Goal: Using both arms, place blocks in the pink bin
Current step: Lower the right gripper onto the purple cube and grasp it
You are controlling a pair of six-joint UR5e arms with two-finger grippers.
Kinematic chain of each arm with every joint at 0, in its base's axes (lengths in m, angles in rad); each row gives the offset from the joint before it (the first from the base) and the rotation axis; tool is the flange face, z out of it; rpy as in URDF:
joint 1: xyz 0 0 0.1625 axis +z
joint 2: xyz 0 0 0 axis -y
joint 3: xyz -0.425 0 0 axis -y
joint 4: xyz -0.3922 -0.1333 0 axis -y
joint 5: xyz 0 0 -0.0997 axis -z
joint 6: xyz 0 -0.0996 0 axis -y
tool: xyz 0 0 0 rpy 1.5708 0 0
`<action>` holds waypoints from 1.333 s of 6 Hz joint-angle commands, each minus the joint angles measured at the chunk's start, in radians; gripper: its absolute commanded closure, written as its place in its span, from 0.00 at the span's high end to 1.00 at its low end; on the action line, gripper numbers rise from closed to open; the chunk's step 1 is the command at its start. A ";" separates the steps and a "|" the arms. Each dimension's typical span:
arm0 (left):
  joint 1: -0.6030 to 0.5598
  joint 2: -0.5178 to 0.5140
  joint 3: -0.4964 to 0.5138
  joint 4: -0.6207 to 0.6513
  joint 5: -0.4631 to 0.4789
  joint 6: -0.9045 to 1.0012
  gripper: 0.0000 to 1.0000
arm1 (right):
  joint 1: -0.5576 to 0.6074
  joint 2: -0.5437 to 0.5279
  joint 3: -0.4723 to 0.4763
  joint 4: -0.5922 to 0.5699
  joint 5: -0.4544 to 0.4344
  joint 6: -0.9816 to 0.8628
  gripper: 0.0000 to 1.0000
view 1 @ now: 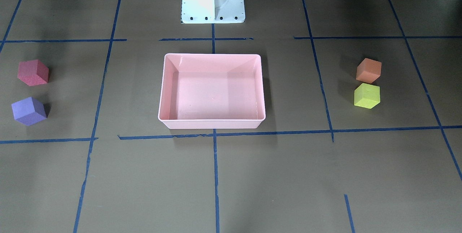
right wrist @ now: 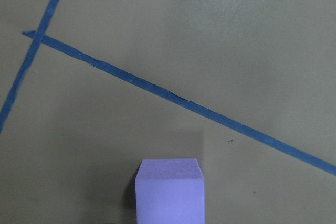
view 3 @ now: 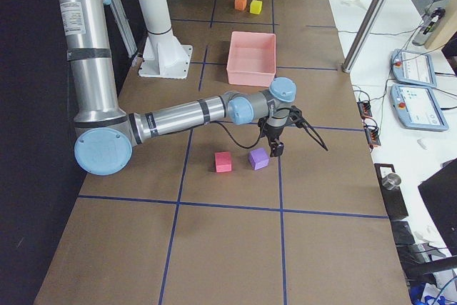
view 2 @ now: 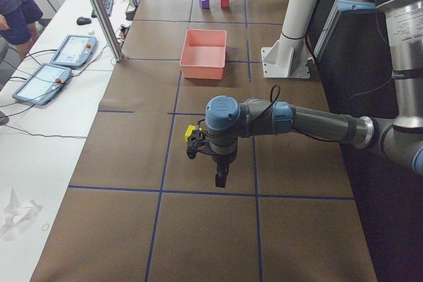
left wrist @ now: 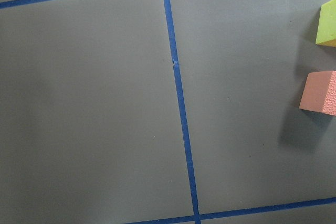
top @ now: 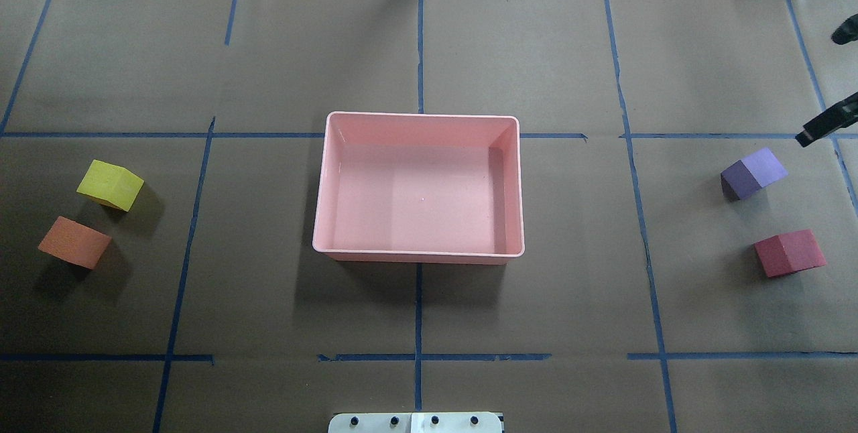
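The bin (top: 419, 253) holds nothing. All four blocks sit on the table well apart from it: yellow block (top: 110, 183) and orange block (top: 74, 242) off its left side, purple block (top: 753, 173) and red block (top: 789, 253) off its right.

The left gripper (view 2: 221, 177) hangs above the table beyond the yellow block, farther from the bin. The right gripper (view 3: 275, 149) hangs just beside the purple block. Both stand wide open, and neither has hold of anything.

The likeliest slips:
- Yellow and orange lie near each other, so a finger coming down for one could shove the other.
- Every block sits turned against the tape lines. A grip across corners rather than flat faces could let the soft foam twist out.
- The bin is shallow, so a block let go from high up may bounce over the rim.
- If both arms reach the bin together, they may collide.
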 commanded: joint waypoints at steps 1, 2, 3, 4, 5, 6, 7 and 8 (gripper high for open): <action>0.000 0.000 -0.001 0.000 0.000 0.000 1.00 | -0.061 0.001 -0.100 0.054 -0.017 0.027 1.00; 0.000 0.000 -0.003 0.000 0.000 0.000 1.00 | -0.079 0.000 -0.111 0.054 -0.019 0.028 1.00; 0.000 0.000 -0.003 0.000 0.000 0.000 1.00 | -0.104 0.004 -0.138 0.056 -0.019 0.030 1.00; 0.000 0.000 -0.004 0.000 0.000 0.000 1.00 | -0.118 0.007 -0.142 0.054 -0.020 0.031 0.97; 0.000 0.000 -0.004 -0.001 0.000 0.000 1.00 | -0.121 0.013 -0.142 0.054 -0.020 0.031 0.54; 0.000 0.000 -0.004 -0.001 0.000 0.000 1.00 | -0.121 0.020 -0.129 0.054 -0.020 0.036 0.21; 0.000 0.000 -0.004 0.000 0.000 0.000 1.00 | -0.119 0.061 -0.105 0.048 -0.014 0.071 0.16; 0.000 0.000 -0.004 0.002 0.000 0.000 1.00 | -0.122 0.140 -0.103 0.040 -0.010 0.203 0.16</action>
